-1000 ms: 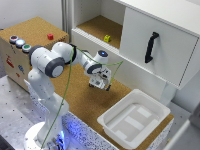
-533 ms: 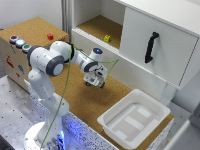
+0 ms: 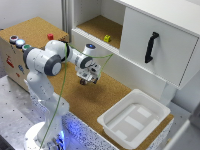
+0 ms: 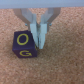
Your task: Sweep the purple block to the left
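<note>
A white robot arm is reaching low over a cork-topped counter in front of a white cabinet, and its gripper (image 3: 89, 80) is now sitting slightly further toward the exterior view's left than it did a second ago, having crept along close to the cork (image 3: 107, 97). The wrist view is showing why this matters: the two fingers are pressed together with nothing held between them, and their tips (image 4: 40, 41) are resting right against the right side of the block (image 4: 23, 44), a small dark purple cube with a yellow letter O on its face. In the exterior view the block is hidden beneath the gripper, so its place on the counter can only be read as right beside the fingertips, well away from the white tray (image 3: 134, 120) at the exterior view's right. A small yellow block (image 3: 107, 38) is sitting in the open cabinet shelf, and a small red block (image 3: 50, 36) is lying on the raised cork box; neither is involved. The contact suggests the sweep is underway, with the closed fingers acting as a pusher and most of the leftward travel probably remaining.
</note>
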`<state>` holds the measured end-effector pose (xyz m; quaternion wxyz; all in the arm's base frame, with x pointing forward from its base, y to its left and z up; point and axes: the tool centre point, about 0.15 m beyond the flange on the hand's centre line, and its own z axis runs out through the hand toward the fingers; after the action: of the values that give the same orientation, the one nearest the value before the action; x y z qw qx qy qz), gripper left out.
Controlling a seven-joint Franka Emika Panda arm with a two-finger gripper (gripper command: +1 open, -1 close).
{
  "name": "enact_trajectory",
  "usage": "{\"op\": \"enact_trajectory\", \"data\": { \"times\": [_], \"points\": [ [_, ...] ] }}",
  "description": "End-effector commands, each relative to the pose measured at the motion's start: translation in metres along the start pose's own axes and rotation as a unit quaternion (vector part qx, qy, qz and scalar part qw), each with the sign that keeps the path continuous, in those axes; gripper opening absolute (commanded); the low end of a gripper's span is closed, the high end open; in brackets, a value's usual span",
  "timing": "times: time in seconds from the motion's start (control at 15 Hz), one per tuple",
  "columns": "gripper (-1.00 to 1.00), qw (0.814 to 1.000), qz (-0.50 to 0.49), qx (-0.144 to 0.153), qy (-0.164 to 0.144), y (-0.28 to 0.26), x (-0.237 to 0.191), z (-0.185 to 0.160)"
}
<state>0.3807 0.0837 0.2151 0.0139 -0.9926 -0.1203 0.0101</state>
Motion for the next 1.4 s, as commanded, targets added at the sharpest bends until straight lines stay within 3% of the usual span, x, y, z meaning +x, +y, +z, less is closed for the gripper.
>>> {"op": "enact_trajectory", "data": {
  "times": [0.0,0.67,1.0,1.13,1.2,1.33],
  "points": [
    [-1.0,0.999,0.024,-0.016,0.014,-0.04,-0.005,0.014],
    [-1.0,0.998,0.047,-0.005,0.036,-0.062,0.005,0.013],
    [-1.0,0.997,0.049,-0.027,0.057,-0.059,-0.012,-0.039],
    [-1.0,0.998,0.03,-0.012,0.051,-0.062,-0.016,-0.053],
    [1.0,0.999,0.018,-0.005,0.044,-0.065,-0.018,-0.057],
    [1.0,0.999,-0.007,0.003,0.048,-0.069,-0.022,-0.064]
  ]
}}
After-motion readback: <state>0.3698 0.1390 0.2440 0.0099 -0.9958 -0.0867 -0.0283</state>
